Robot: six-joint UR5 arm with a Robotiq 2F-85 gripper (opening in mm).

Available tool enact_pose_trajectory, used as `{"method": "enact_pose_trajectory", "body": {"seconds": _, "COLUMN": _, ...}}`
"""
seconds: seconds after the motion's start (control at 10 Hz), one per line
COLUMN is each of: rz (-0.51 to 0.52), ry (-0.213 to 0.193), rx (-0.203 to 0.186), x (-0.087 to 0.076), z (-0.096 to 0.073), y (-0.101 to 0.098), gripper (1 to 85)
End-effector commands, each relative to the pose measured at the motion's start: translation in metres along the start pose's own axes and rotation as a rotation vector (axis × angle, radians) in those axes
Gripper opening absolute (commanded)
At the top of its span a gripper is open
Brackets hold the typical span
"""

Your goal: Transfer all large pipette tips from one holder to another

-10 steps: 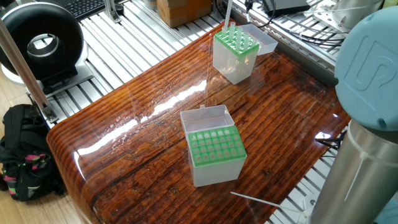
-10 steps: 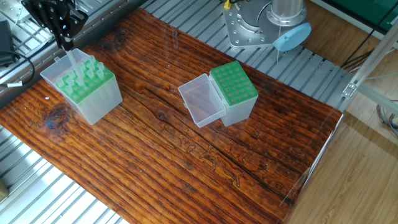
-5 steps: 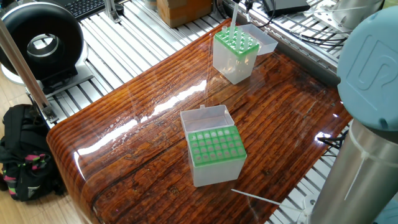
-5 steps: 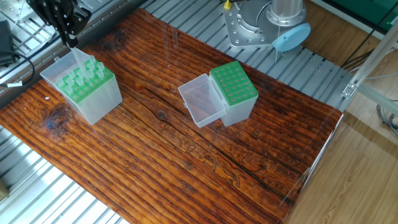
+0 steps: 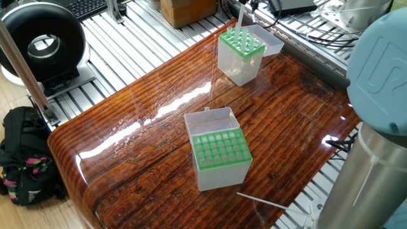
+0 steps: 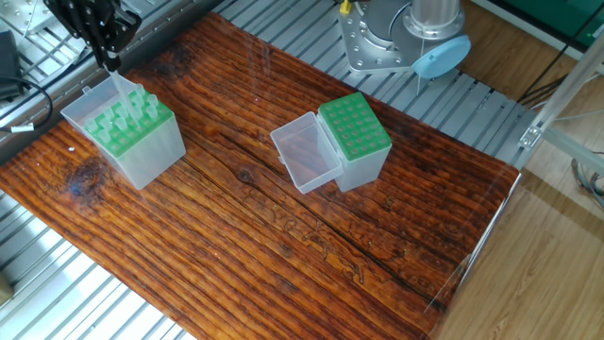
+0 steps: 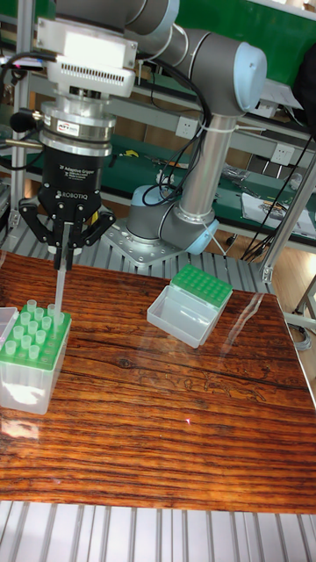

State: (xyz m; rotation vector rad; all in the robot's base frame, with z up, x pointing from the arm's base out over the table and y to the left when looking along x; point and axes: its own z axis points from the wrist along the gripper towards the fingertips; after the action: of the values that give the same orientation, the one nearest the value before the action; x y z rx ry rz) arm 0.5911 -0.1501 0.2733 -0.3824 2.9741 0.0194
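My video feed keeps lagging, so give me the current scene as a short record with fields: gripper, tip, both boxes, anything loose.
gripper: gripper shut on one pipette tip, above the tip box's back edge
tip position: upright, lower end at the rack top; whether it is free of its hole cannot be told
tip box: partly filled box with tips standing in its green rack
other box: empty box mid-table, green rack with no tips showing, clear lid open beside it
loose item: none seen

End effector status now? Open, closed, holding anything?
End effector: closed on a large pipette tip, held upright with its lower end at the green rack of the tip box.
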Motion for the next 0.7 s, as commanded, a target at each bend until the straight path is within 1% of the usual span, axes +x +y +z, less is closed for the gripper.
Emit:
{"method": "enact_pose_trajectory", "body": {"seconds": 0.0, "rz": 0.002, "ry": -0.005, "rx": -0.005, "x": -0.0001, "z": -0.0015, "y": 0.0010, "gripper": 5.0}}
{"method": "enact_pose_trajectory", "body": {"seconds": 0.1, "rz": 0.002, "ry": -0.004, "rx": -0.002, "x": 0.0003, "z": -0.0015, "y": -0.0006, "gripper": 5.0}}
{"method": "enact_pose_trajectory", "body": {"seconds": 0.6, "rz": 0.005, "ry": -0.011, "rx": -0.022, "x": -0.0052, "z": 0.0022, "y": 0.0029, "gripper": 5.0}}
